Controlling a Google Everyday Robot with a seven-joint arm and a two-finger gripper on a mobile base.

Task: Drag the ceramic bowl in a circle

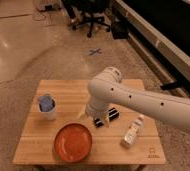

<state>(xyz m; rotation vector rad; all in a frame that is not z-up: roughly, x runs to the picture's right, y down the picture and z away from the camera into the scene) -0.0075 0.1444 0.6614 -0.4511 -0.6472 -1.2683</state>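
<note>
The orange-red bowl (73,142) sits near the worktop's (33,147) front edge, left of centre. The tool (98,120) hangs just behind its far rim, largely hidden under the white arm's (153,102) bulky wrist. It is open. A dark shape (112,114) beside it cannot be identified. The arm is cut off at right.
</note>
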